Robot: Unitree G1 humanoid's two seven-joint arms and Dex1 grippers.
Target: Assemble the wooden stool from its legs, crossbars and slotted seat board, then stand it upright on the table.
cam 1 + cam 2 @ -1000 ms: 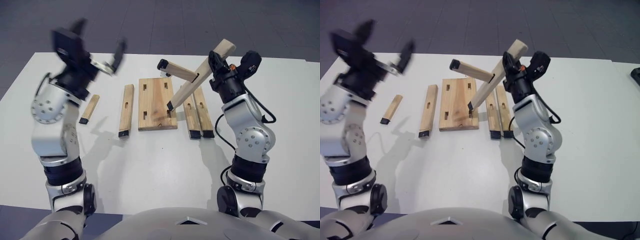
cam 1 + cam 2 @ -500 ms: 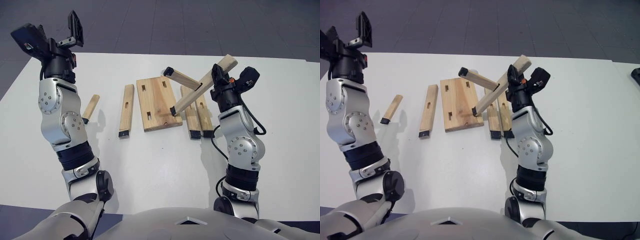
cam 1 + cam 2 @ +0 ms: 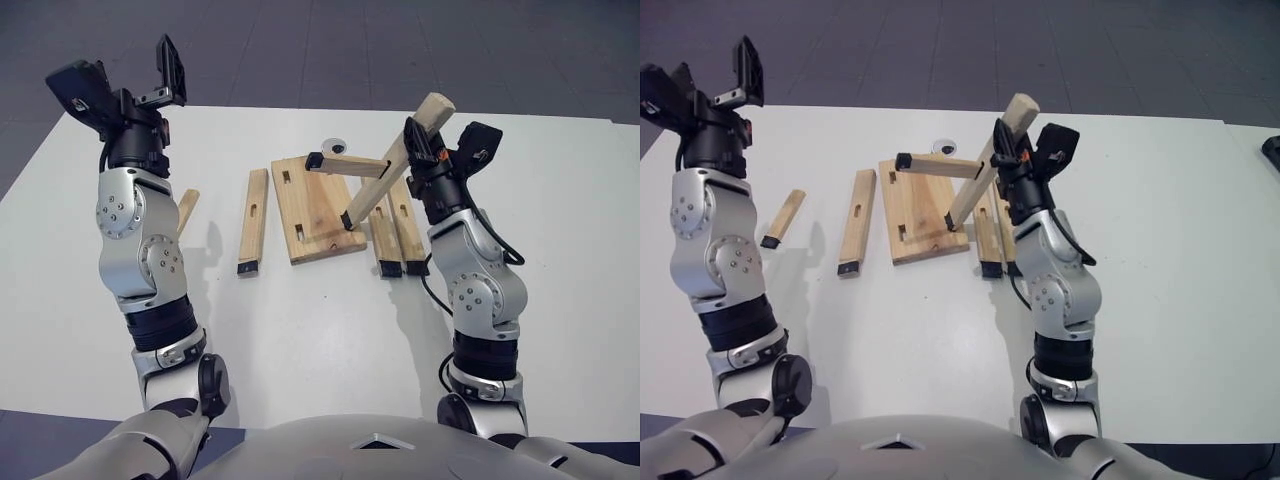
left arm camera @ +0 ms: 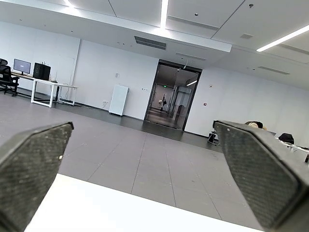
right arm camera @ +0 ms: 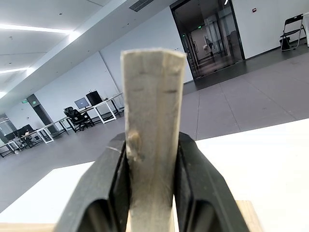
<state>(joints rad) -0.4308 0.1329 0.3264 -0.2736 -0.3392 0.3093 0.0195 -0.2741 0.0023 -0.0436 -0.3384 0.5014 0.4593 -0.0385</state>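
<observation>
Bright, even light from above. The white desk (image 3: 300, 330) shines pale but w/o hard glare. Soft grey shadows sit beside the flat wood pieces (image 3: 253, 215). Left wrist view: long ceiling lights (image 4: 163, 9) glow white, & the left jaws up close look fuzzy. Right wrist view: the wooden leg (image 5: 152, 145) is v. close & a bit soft; the doorway (image 5: 207, 36) behind is smeary.

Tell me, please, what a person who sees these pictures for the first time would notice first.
First the right gripper, shut on a tilted leg with a crossbar joined to its side; the leg's black-capped lower end is at the right edge of the seat board, in the middle of the table. Then the left gripper, wide open, high over the table's far left corner.
</observation>
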